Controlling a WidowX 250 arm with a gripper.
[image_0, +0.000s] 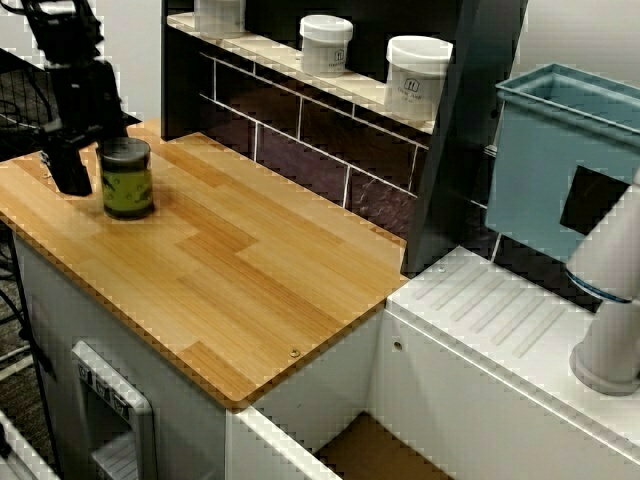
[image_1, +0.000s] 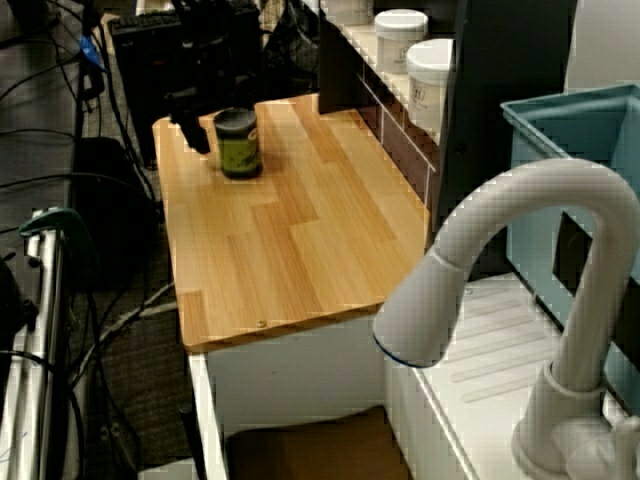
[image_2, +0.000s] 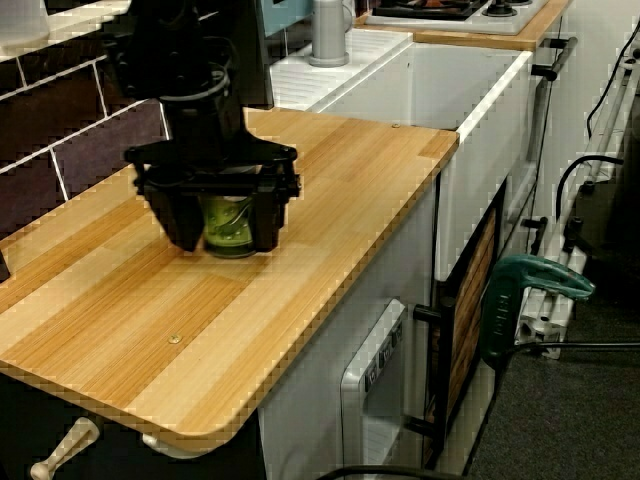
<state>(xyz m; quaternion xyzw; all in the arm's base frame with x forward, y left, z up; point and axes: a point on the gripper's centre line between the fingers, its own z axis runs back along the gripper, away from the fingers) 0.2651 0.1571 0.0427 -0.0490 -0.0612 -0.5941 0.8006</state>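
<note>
Two white tubs (image_0: 326, 43) (image_0: 417, 75) on the shelf (image_0: 365, 88) above the dark tiles carry the only printing I can make out besides the jar's: each has a small square mark on its front, too small for me to read. The jar (image_2: 230, 215) has a yellow-green label wrapped round its body, and in the view from the front of the counter I see darker marks on it, but none of them resolves into words. It stands upright on the wooden counter (image_0: 260, 260), long axis vertical, with the dark lid on top and greenish contents showing through the glass, near the counter's end furthest from the sink. My gripper (image_2: 227, 238) is down around it. In the view from the counter's end, the black fingers (image_0: 68, 165) hang on either side of the jar with its glass showing between them. From the front of the counter and from the view past the faucet, I can see a strip of bare wood between the nearer finger and the jar's wall, so I read the jaws as spread and not pressing on it. The other finger is hidden behind the jar in those two views. Well apart from all this are a pale blue bin (image_0: 560, 160) and the white faucet (image_1: 520, 230) over the ribbed drainboard (image_0: 500, 310).
</note>
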